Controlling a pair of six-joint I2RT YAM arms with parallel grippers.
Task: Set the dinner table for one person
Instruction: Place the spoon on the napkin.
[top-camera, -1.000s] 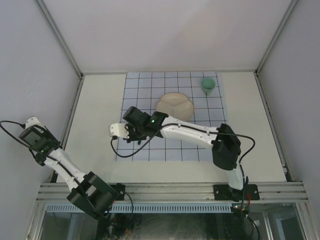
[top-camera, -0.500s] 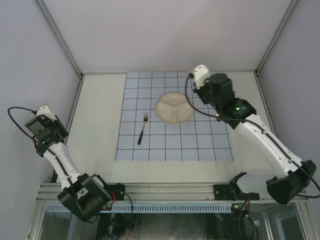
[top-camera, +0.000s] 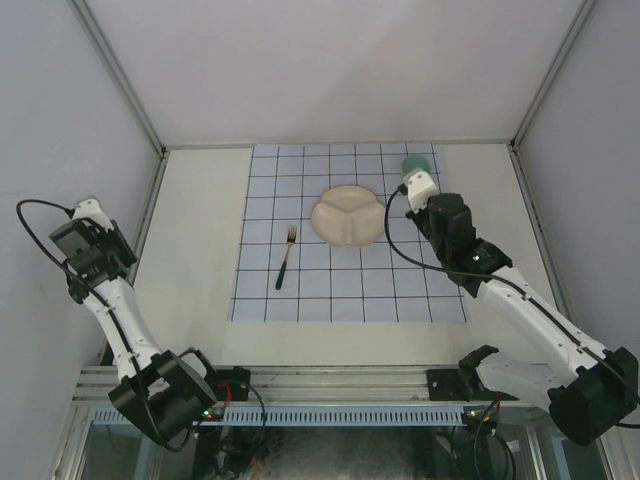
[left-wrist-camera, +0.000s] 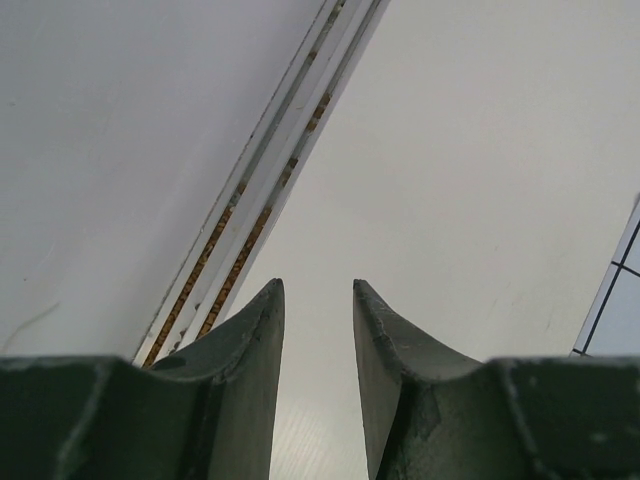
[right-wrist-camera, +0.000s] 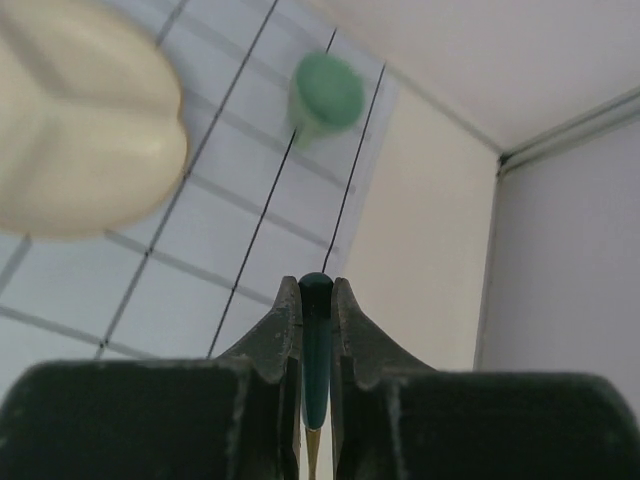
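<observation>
The cream table (top-camera: 190, 250) lies under both arms. The left end effector (left-wrist-camera: 318, 290) hangs over its bare left margin, close to the side rail. Its fingers (left-wrist-camera: 250, 350) stand a narrow gap apart with nothing between them. Only a sliver of the pale-blue gridded cloth (top-camera: 330, 290) shows at the right edge of the left wrist view.

Seen from above, the right end effector (top-camera: 415, 190) is covered by its own white wrist housing. The right wrist view shows the right end effector (right-wrist-camera: 316, 285) clamped on a thin green-handled utensil (right-wrist-camera: 316, 350). Only the handle tip shows; the working end is hidden below the fingers, so its kind cannot be told.

A cream divided plate (right-wrist-camera: 80, 150) lies ahead and to its left, blurred and cut off at the frame edge. A green cup (right-wrist-camera: 325, 95) stands straight ahead, also blurred, and half covered by the wrist from above. Well off to the left, beyond the plate, a fork (top-camera: 285, 258) lies on the cloth.
</observation>
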